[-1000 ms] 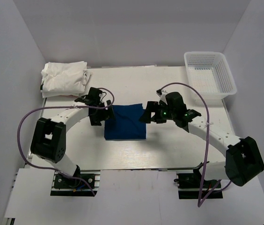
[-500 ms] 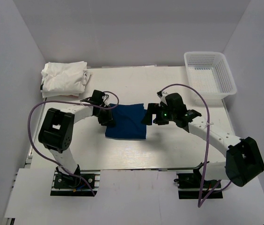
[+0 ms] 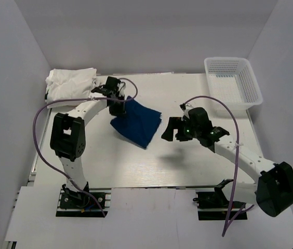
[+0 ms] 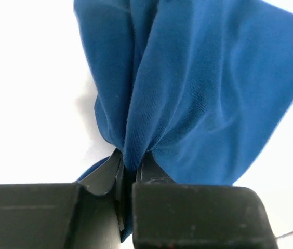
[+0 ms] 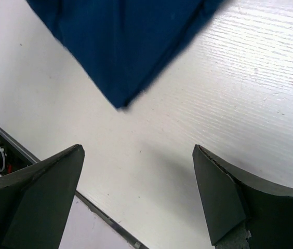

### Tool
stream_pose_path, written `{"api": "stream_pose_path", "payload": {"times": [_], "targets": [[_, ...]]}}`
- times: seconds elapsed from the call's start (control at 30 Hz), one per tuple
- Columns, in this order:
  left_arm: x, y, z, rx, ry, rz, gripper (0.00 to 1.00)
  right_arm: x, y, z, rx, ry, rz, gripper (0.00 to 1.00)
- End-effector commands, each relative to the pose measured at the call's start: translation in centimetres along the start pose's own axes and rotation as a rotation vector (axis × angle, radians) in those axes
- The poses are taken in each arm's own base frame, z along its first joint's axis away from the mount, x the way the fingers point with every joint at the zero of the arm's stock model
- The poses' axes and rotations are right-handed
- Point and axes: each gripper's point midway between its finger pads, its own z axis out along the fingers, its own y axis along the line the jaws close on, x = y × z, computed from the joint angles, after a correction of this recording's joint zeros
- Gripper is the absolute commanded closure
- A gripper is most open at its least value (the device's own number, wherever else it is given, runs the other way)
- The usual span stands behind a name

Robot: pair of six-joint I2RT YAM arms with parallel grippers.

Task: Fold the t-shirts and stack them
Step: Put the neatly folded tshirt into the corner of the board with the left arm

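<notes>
White board with a fine painted wood grain makes up the table [image 3: 151,166], a broad flat rectangle between pale walls. On its left half is the dark blue t-shirt [image 3: 136,123], a soft jersey knit folded to a rough diamond. One corner points toward the near edge and its far-left corner is gathered up. In the left wrist view the cloth [image 4: 203,88] fans out from that gathered point in long smooth pleats, and the knit is faintly ribbed. From the right wrist view a sharp folded corner of it [image 5: 120,41] hangs over the board, and I cannot tell whether it touches.

At the far left corner lies a rumpled, pillowy stack of white t-shirts [image 3: 71,85], just beyond the blue one. At the far right corner stands a white plastic mesh basket [image 3: 255,87], a rectangle with flared lattice walls.

The left gripper [image 3: 118,104] has its black jaws pinched tight on the bunched blue cloth [image 4: 131,166]. The right gripper [image 3: 168,129] stands just right of the shirt and apart from it. Its blunt matte fingers [image 5: 42,197] are spread wide with only bare board between them [image 5: 136,192].
</notes>
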Motion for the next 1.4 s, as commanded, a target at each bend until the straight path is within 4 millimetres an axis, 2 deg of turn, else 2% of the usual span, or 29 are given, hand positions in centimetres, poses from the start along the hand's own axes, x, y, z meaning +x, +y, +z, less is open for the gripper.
{"api": "stream_pose_path", "payload": {"times": [0.0, 0.03, 0.2, 0.23, 0.3, 0.37, 0.4, 0.63, 0.67, 0.73, 0.77, 0.8, 0.83, 0.9, 0.93, 1.0, 1.03, 1.13, 1.2, 1.23, 1.27, 1.3, 1.37], "targets": [[-5.6, 1.0, -5.0, -0.121, -0.132, 0.156, 1.00, -0.4, -0.8, -1.1, 0.047, -0.045, -0.042, 0.09], [-7.5, 0.9, -6.6, -0.147, -0.183, 0.198, 1.00, -0.1, -1.4, -1.2, 0.070, -0.047, -0.052, 0.09], [-10.1, 2.2, -9.4, -0.254, -0.224, 0.364, 1.00, -0.2, -3.4, -2.3, 0.176, -0.098, -0.078, 0.09], [-11.3, 3.1, -10.4, -0.300, -0.253, 0.394, 1.00, 0.1, -3.6, -2.6, 0.185, -0.087, -0.083, 0.09], [-12.9, 3.3, -12.0, -0.347, -0.297, 0.427, 1.00, -0.2, -4.2, -2.9, 0.221, -0.099, -0.089, 0.09], [-13.7, 3.7, -12.3, -0.354, -0.293, 0.488, 1.00, -0.2, -4.2, -2.9, 0.230, -0.099, -0.098, 0.09], [-14.7, 3.8, -13.4, -0.362, -0.322, 0.508, 1.00, -0.5, -4.3, -2.9, 0.236, -0.103, -0.099, 0.09], [-15.6, 4.4, -14.1, -0.307, -0.283, 0.706, 1.00, -1.2, -3.7, -1.9, 0.218, -0.072, -0.102, 0.09], [-16.3, 4.7, -14.9, -0.319, -0.303, 0.719, 1.00, -1.3, -3.6, -1.8, 0.218, -0.065, -0.104, 0.09], [-16.7, 5.9, -14.7, -0.325, -0.286, 0.709, 1.00, -1.4, -3.6, -1.4, 0.216, -0.053, -0.099, 0.09], [-17.8, 6.4, -15.6, -0.331, -0.314, 0.693, 1.00, -1.3, -3.6, -1.2, 0.219, -0.046, -0.096, 0.09], [-18.1, 6.7, -15.7, -0.326, -0.317, 0.687, 1.00, -1.4, -3.1, -1.0, 0.189, -0.035, -0.094, 0.09], [-18.5, 6.9, -15.2, -0.314, -0.318, 0.682, 1.00, -1.3, -2.9, -1.0, 0.181, -0.030, -0.092, 0.09], [-19.6, 7.5, -16.3, -0.308, -0.348, 0.666, 1.00, -1.6, -2.8, -0.8, 0.176, -0.028, -0.090, 0.09], [-19.7, 7.3, -16.2, -0.299, -0.348, 0.668, 1.00, -1.3, -2.7, -0.6, 0.171, -0.015, -0.090, 0.09], [-20.3, 8.4, -16.7, -0.307, -0.362, 0.659, 1.00, -1.4, -2.8, -0.2, 0.175, -0.003, -0.092, 0.09], [-20.5, 8.1, -17.0, -0.297, -0.374, 0.663, 1.00, -1.5, -2.6, -0.2, 0.171, -0.003, -0.088, 0.09], [-21.2, 9.7, -17.6, -0.317, -0.393, 0.667, 1.00, -1.5, -2.5, 0.1, 0.167, 0.010, -0.083, 0.09], [-21.7, 10.6, -18.5, -0.332, -0.413, 0.678, 1.00, -1.6, -2.4, 0.2, 0.160, 0.010, -0.077, 0.09], [-22.2, 10.6, -18.7, -0.341, -0.429, 0.698, 1.00, -1.8, -2.3, 0.4, 0.154, 0.007, -0.078, 0.09], [-23.5, 10.8, -20.1, -0.336, -0.492, 0.715, 1.00, -1.9, -2.1, 0.7, 0.148, 0.014, -0.069, 0.09], [-23.5, 10.6, -20.0, -0.323, -0.496, 0.720, 1.00, -1.9, -2.0, 0.7, 0.146, 0.015, -0.069, 0.09], [-24.7, 11.0, -22.4, -0.324, -0.561, 0.715, 1.00, -2.0, -1.9, 1.1, 0.143, 0.024, -0.063, 0.09]]}}
